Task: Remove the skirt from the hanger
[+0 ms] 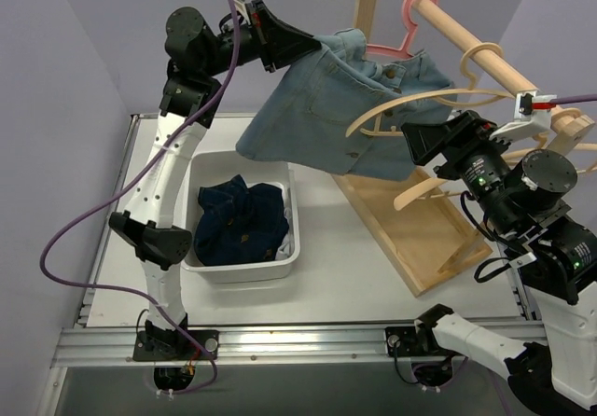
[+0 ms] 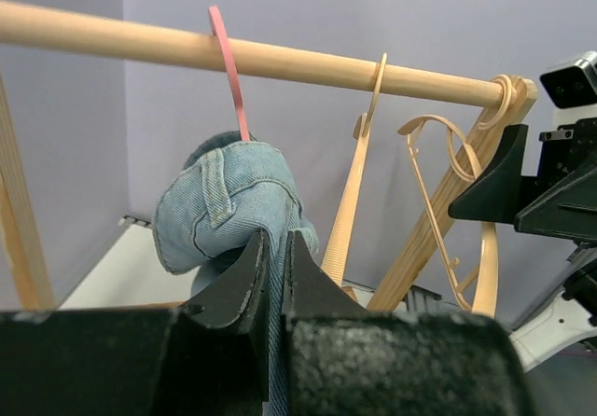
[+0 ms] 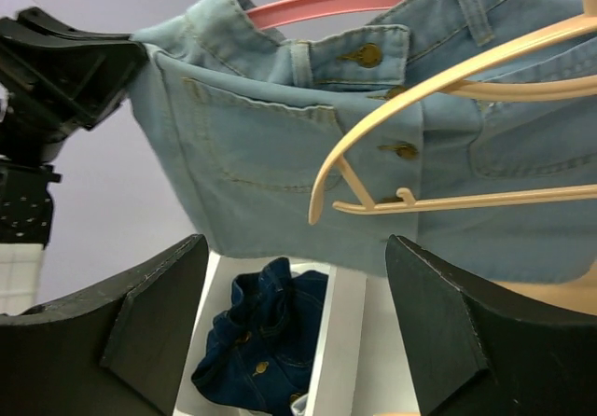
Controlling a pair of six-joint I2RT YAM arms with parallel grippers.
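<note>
The left gripper [image 2: 274, 243], low in its wrist view, is clamped tight on a fold of the light blue denim skirt [image 1: 326, 108]. The skirt hangs upper centre on a pink plastic hanger [image 3: 317, 4] from the round wooden rail [image 2: 280, 59]. The right gripper [image 3: 294, 248] gapes wide and holds nothing, just beside the skirt's right edge. A pale wooden hanger [image 3: 448, 90] crosses in front of the skirt. Lower left, a white plastic bin [image 1: 242, 271] holds dark navy denim [image 1: 238, 225].
</note>
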